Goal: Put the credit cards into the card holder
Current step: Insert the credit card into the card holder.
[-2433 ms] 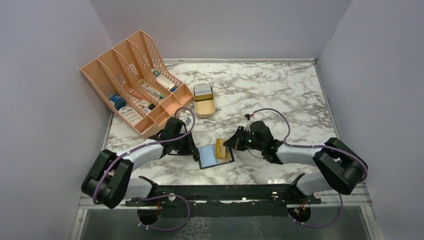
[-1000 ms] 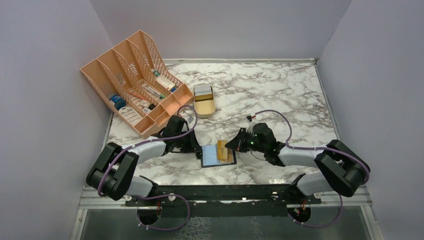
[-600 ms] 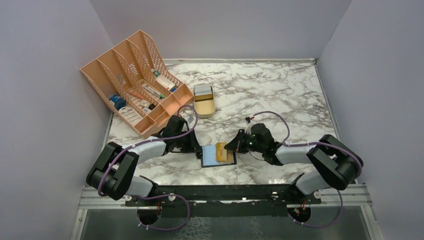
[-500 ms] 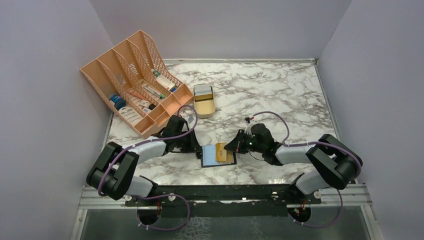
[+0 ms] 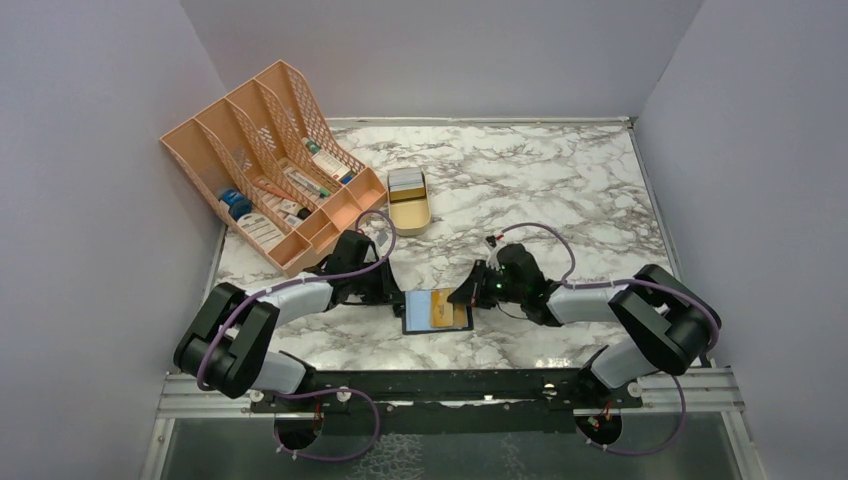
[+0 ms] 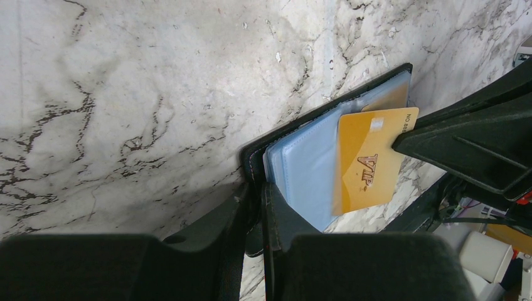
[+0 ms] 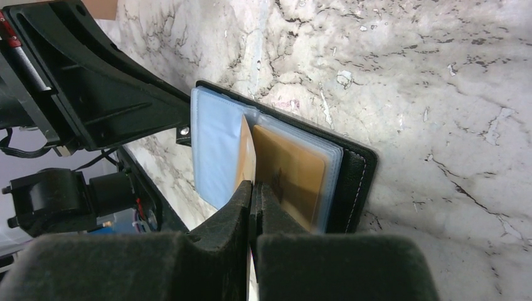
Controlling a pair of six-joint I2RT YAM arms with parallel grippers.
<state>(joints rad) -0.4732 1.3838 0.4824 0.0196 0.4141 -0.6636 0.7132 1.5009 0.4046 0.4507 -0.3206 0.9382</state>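
The black card holder (image 5: pixel 415 325) lies open on the marble, its blue-grey sleeves (image 6: pixel 304 172) facing up. My left gripper (image 6: pixel 263 191) is shut on the holder's black near-left flap. My right gripper (image 7: pixel 253 188) is shut on a gold credit card (image 6: pixel 370 166) marked VIP, held edge-on (image 7: pixel 246 153) over the sleeves, its left end against the blue sleeve. Another gold card (image 7: pixel 292 172) sits behind a clear sleeve. From above, the two grippers (image 5: pixel 398 298) (image 5: pixel 468 297) face each other across the holder. Pale cards (image 5: pixel 405 180) stand in the tan tin.
A tan oval tin (image 5: pixel 410 215) sits behind the holder. A peach mesh file organiser (image 5: pixel 215 130) with boxes and small items fills the back left. Grey walls close in the marble table (image 5: pixel 560 190) on three sides.
My right gripper has lowered the gold card toward the holder's sleeves. The left gripper keeps its hold and has stayed in place over the last second.
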